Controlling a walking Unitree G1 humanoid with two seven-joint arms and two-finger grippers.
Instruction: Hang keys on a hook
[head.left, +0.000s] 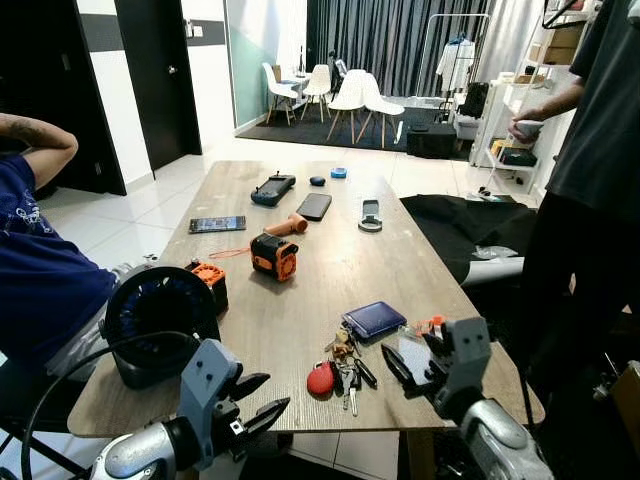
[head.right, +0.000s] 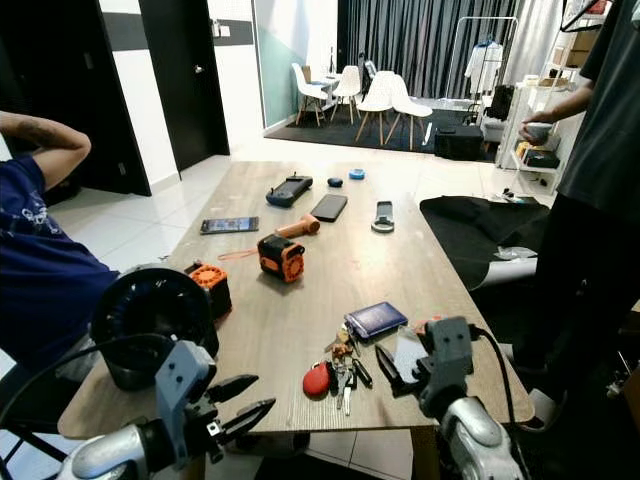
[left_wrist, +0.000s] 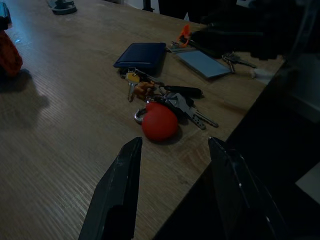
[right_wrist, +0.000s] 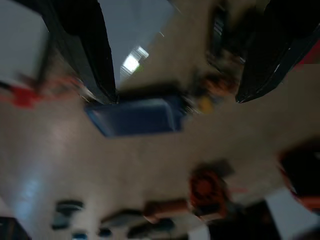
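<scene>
Left eye: keys (head.left: 342, 368) lie at the table's (head.left: 300, 300) near edge, a bunch with a red fob (head.left: 321, 379) toward the edge and the loose blades fanned toward the right corner. A blue wallet (head.left: 374, 319) sits just behind them. Left gripper (head.left: 262, 398) hovers off the near edge, below and left of the bunch, fingers spread. Right gripper (head.left: 408, 368) is over the table just right of the keys, fingers parted, holding nothing. The right one is nearer. Further up the table: orange tool (head.left: 273, 256), phones, a black fan (head.left: 160, 318) at the left near corner. One person sits at the left edge, another stands at the right. No hook that I can make out.

Right eye: same layout. The bunch sits between the two grippers, closer to the right.

Left wrist: fob sits straight ahead between the open fingers (left_wrist: 117, 190), keys beyond it, wallet past those. The bunch's long axis runs roughly toward the edge, across the finger line, so a straight reach closes on the fob first. A card (left_wrist: 202, 63) and a second small key set lie further off.

Right wrist: motion-blurred. Fingers apart, wallet (right_wrist: 135, 116) between them; the keys are probably the smear beside the wallet. No writing is readable anywhere.
</scene>
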